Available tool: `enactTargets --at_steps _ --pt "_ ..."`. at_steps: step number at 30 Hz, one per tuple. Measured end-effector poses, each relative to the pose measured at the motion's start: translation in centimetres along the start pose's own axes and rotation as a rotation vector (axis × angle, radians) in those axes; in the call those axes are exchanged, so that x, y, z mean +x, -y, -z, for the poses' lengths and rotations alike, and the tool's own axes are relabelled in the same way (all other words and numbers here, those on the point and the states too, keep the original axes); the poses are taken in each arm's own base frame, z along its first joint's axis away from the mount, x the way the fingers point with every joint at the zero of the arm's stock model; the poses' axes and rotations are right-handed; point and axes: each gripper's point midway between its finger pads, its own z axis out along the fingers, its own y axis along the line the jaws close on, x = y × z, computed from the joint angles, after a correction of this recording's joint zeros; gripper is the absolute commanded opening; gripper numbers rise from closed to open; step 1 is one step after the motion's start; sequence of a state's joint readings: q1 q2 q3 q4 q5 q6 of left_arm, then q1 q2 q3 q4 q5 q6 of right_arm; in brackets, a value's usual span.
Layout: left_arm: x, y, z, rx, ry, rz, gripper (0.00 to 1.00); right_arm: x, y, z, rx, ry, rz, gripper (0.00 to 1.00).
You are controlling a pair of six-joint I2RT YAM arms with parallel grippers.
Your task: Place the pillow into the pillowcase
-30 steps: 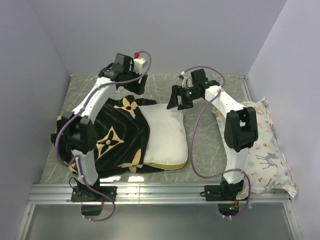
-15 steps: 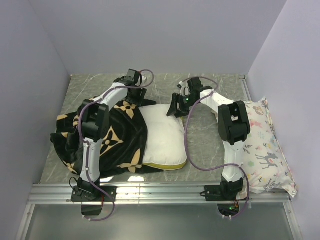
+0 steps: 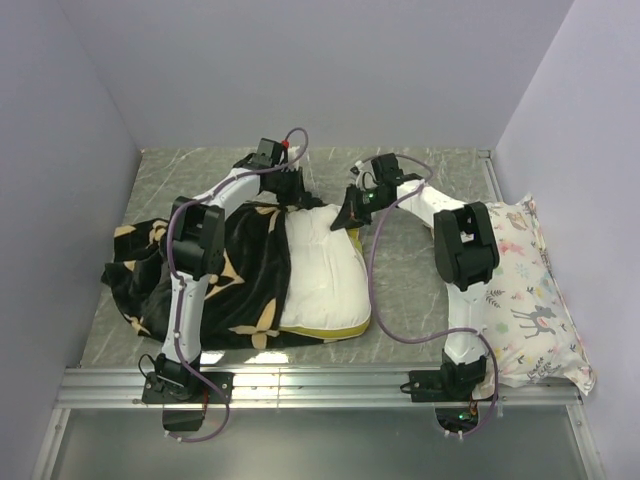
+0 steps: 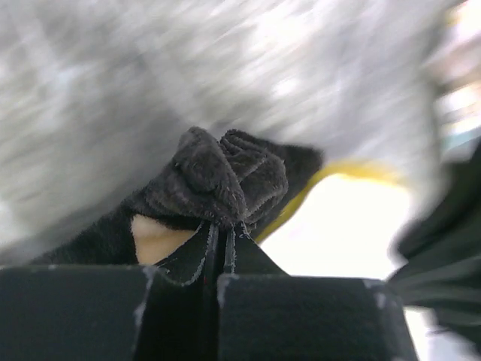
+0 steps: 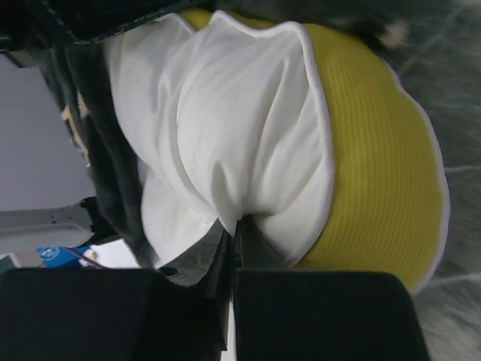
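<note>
The white pillow (image 3: 320,270) with its yellow band lies mid-table, its left part inside the black flower-print pillowcase (image 3: 225,275). My left gripper (image 3: 295,195) is at the far edge of the case's opening, shut on a bunched fold of the black plush pillowcase (image 4: 225,180), as the left wrist view shows. My right gripper (image 3: 345,213) is at the pillow's far right corner, shut on a pinch of the white pillow (image 5: 225,135) next to the yellow band (image 5: 376,165).
A deer-print pillow (image 3: 530,300) lies along the right edge of the table beside the right arm's base. Pale lavender walls close the table at the back and both sides. Marbled tabletop (image 3: 420,290) shows right of the pillow.
Both grippers came down from above the table and closed, the left on the pillowcase's far edge, the right on the pillow's far corner. The pillow's far end is now bunched and lifted.
</note>
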State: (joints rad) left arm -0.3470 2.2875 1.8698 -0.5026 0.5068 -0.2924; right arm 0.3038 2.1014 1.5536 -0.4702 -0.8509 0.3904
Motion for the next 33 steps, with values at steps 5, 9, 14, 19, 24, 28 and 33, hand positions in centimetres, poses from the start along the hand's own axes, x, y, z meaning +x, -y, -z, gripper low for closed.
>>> enactTargets --at_steps 5,9,14,19,24,28,33 --pt "-3.2 6.3 0.0 0.168 0.103 0.161 0.00 1.7 -3.0 0.4 -0.062 0.018 -0.029 0.00" --pt "-3.8 11.4 -0.5 0.256 0.126 0.204 0.00 2.3 -6.2 2.4 -0.105 0.061 0.003 0.00" --pt "-4.8 13.8 -1.3 0.307 0.153 0.157 0.50 0.3 -6.5 3.1 -0.100 0.144 0.055 0.11" --pt "-7.8 11.8 0.5 0.281 0.192 0.011 0.81 -3.0 -3.0 2.0 0.012 0.193 0.073 0.63" --pt "-8.1 5.4 7.6 0.093 0.219 -0.107 0.82 -3.1 -0.1 3.3 0.098 0.192 0.035 0.91" --pt "-4.1 0.2 16.7 -0.126 0.215 -0.207 0.81 -0.8 0.1 5.4 0.112 0.173 0.002 0.92" --pt "3.4 -1.2 23.6 -0.274 0.148 -0.338 0.81 5.9 -1.2 4.8 0.087 0.039 -0.012 0.92"
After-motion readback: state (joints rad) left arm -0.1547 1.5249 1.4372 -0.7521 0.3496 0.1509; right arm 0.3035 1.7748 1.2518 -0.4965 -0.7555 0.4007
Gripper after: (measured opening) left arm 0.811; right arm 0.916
